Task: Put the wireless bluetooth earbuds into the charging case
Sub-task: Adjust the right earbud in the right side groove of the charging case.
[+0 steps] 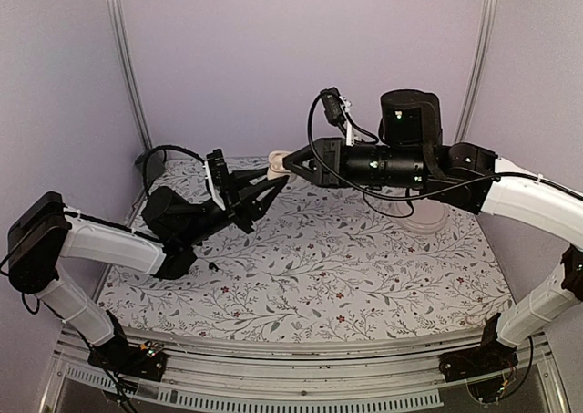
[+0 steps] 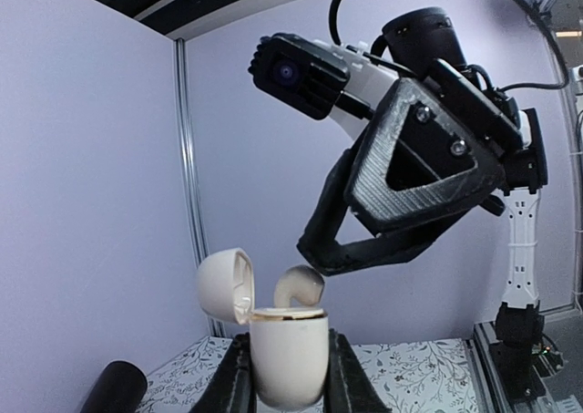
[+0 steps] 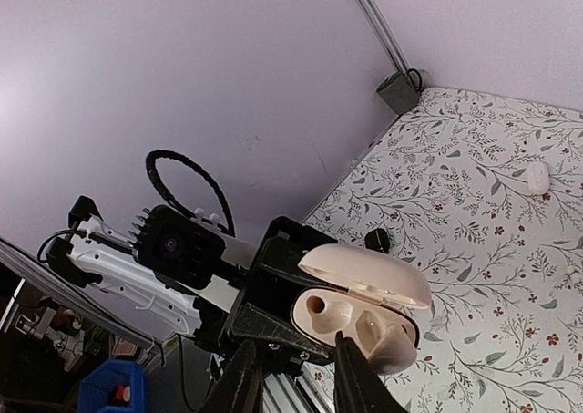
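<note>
The left hand (image 2: 287,390) grips the open case (image 2: 287,358) by its sides, up off the worktop (image 3: 474,249), lid (image 2: 224,285) tipped back. One pale bud (image 2: 299,285) sits tilted in its socket, standing proud, not yet seated. The right hand (image 3: 297,342), fingers narrow with nothing between them, hangs just above it. The other socket (image 3: 321,309) looks empty. A small white thing (image 3: 538,178) lies well apart on the worktop, perhaps the second bud. Roughly halfway, I'd judge.
</note>
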Robot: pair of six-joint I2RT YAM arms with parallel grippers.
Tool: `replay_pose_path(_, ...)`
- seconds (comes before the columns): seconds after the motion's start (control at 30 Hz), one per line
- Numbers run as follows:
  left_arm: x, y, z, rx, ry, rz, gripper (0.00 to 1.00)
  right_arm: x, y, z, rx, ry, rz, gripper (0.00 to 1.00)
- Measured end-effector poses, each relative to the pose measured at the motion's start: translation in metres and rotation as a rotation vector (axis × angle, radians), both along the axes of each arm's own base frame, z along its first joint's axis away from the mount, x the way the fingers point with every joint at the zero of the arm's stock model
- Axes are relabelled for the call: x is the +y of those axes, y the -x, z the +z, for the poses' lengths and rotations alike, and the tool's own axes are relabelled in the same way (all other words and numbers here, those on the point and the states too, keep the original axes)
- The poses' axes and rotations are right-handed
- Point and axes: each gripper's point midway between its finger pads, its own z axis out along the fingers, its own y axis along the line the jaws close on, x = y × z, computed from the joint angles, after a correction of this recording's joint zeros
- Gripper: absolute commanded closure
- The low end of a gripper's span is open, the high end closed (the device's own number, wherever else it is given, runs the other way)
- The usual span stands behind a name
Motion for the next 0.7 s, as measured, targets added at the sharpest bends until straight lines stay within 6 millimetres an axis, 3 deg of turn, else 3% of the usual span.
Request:
replay_pose_path(0.33,0.000,-0.001,0.000,0.003,0.001,0.005,1.00,-0.030,-0.009,0.013,-0.026,0.001,-0.090,0.72)
replay_pose_path(0.5,0.000,0.000,0.000,0.002,0.000,0.001,1.00,-0.049,-0.024,0.003,-0.014,0.020,-0.147,0.75)
replay_pose_path(0.7,-0.002,0.004,0.004,-0.003,0.005,-0.029,1.00,-0.047,-0.026,-0.010,-0.023,0.057,-0.128,0.76)
